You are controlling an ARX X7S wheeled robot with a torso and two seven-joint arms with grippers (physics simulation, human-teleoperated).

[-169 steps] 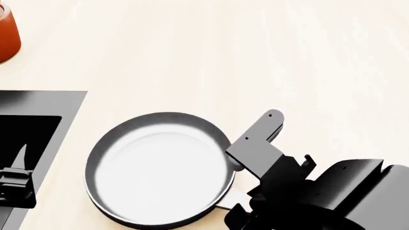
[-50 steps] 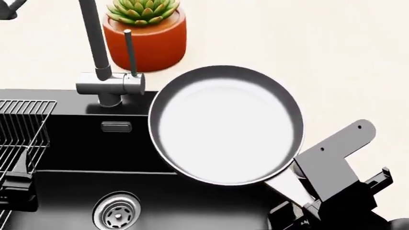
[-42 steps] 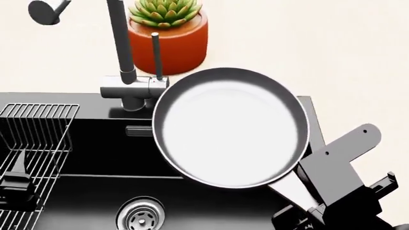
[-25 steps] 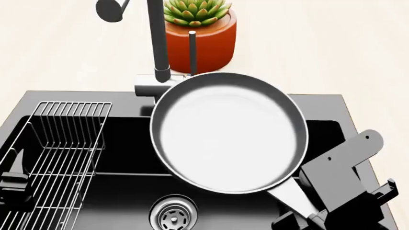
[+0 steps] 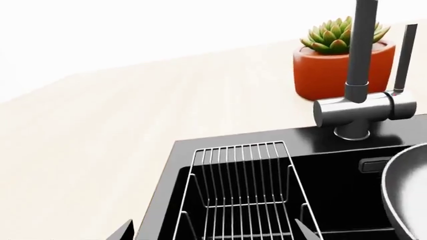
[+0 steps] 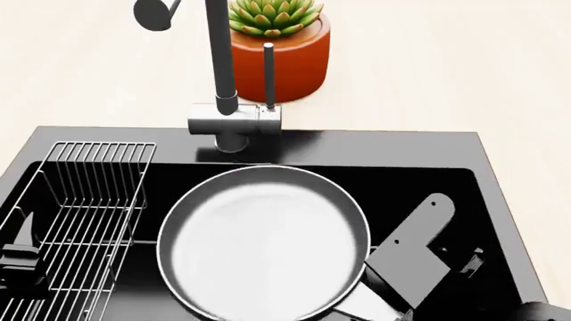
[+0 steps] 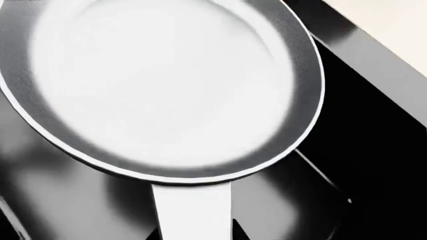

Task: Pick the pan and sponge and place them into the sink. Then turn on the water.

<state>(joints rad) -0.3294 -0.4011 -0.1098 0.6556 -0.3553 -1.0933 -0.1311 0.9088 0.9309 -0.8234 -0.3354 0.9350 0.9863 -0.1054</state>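
The pan [image 6: 263, 246], black outside and pale inside, is held above the black sink [image 6: 384, 144], over its middle. My right gripper [image 7: 195, 234] is shut on the pan's pale handle [image 7: 192, 210], a dark finger on each side. It enters the head view from the lower right. My left gripper [image 5: 213, 236] stands open above the wire rack [image 5: 243, 192], with only its two fingertips showing. Between them is nothing but the rack below. The sponge is out of view. No water shows under the faucet spout [image 6: 154, 13].
The tall dark faucet [image 6: 218, 67] with its upright lever rod [image 6: 269, 73] stands on the sink's back rim. An orange pot with a succulent [image 6: 281, 47] sits behind it. The wire rack [image 6: 89, 214] fills the sink's left part. Pale wood counter [image 6: 464, 73] surrounds the sink.
The pan has moved from above the back rim to above the basin, shifting left and nearer, with my right gripper still on its handle. The head view has stopped shifting.
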